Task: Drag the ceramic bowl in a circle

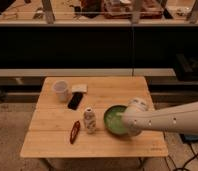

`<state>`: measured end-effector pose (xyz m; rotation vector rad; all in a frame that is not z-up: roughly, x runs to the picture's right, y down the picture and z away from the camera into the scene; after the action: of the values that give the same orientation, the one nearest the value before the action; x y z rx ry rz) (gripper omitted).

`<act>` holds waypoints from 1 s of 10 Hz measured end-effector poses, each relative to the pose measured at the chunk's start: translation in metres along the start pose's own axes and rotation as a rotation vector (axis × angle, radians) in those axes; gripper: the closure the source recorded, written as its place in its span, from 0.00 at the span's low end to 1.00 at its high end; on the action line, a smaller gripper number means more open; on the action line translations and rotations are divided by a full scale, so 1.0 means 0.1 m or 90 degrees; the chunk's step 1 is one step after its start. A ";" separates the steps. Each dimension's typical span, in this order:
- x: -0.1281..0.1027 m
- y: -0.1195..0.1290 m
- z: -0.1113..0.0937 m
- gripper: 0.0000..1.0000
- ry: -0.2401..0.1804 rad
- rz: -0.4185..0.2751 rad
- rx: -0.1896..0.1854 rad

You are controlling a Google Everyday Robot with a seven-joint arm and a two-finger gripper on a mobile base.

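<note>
The ceramic bowl (113, 120) is a round, shallow, glossy green bowl on the right half of the wooden table (97, 145), near its front. My gripper (127, 123) is at the bowl's right rim, reaching down into or onto it. The white arm (172, 119) comes in from the right and hides the bowl's right edge.
A small white bottle (89, 120) stands just left of the bowl. A red object (74, 132) lies at the front left. A translucent cup (60, 90), a white pad (79, 88) and a black object (75, 100) sit at the back left. Dark shelving stands behind the table.
</note>
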<state>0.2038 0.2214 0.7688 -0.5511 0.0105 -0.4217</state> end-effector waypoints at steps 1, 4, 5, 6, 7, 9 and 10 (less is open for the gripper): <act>0.20 0.04 0.02 1.00 -0.008 0.027 0.001; 0.94 0.02 0.10 1.00 -0.042 0.136 0.017; 1.11 -0.11 0.14 1.00 -0.055 0.159 0.026; 1.26 -0.29 0.19 1.00 -0.063 0.168 0.032; 1.36 -0.49 0.24 1.00 -0.069 0.168 0.035; 1.38 -0.98 0.36 1.00 -0.072 0.153 0.032; 1.32 -1.12 0.39 1.00 -0.070 0.142 0.030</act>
<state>0.2855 0.1031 0.8724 -0.5192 -0.0432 -0.1728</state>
